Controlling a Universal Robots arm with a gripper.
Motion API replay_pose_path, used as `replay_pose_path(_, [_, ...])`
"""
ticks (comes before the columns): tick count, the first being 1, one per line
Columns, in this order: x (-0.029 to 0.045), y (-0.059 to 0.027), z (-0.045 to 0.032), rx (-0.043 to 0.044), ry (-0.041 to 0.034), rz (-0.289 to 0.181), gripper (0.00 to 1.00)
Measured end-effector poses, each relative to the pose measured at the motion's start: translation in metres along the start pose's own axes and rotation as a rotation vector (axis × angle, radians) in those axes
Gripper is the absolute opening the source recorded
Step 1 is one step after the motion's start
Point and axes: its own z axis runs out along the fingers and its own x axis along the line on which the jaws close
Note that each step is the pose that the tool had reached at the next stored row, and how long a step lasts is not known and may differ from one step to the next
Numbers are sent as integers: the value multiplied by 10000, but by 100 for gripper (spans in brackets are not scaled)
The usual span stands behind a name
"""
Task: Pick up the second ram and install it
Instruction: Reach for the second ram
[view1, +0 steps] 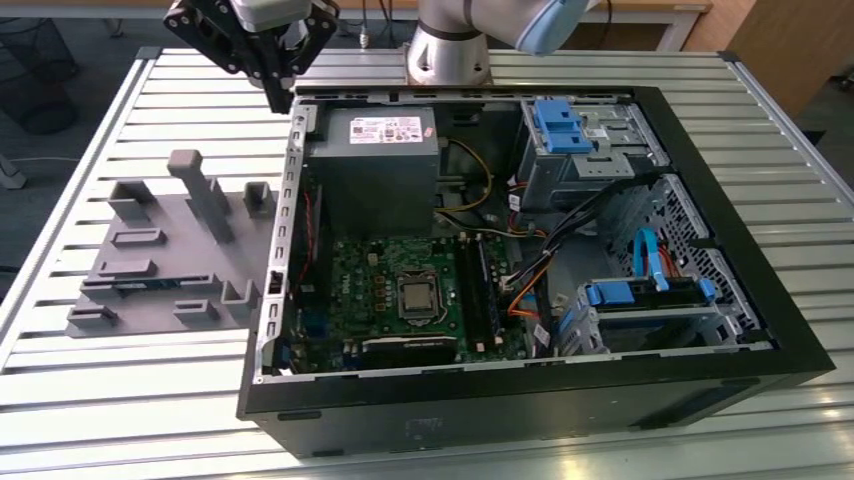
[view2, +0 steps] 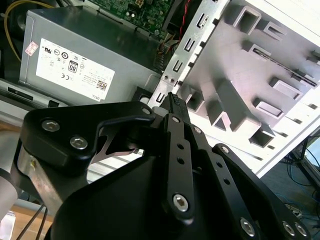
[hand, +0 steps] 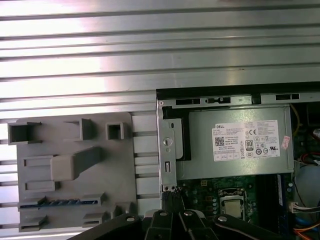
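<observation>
The second ram is a thin blue-green stick lying in a slot near the front of the grey holder tray, on the exterior view's left; in the first wrist view the ram shows as a blue strip in that tray. My gripper hangs high over the far left corner of the open computer case, beside the power supply. Its fingers are shut with nothing between them, their tips meeting in both wrist views. It is well apart from the ram.
The motherboard lies in the case with long black slots beside the processor socket. Cables and blue drive bays fill the case's right side. The arm's base stands behind the case on a slatted metal table.
</observation>
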Motion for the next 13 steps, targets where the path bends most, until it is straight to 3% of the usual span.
replay_pose_path(13, [55,-4,0,0,-1,0,11])
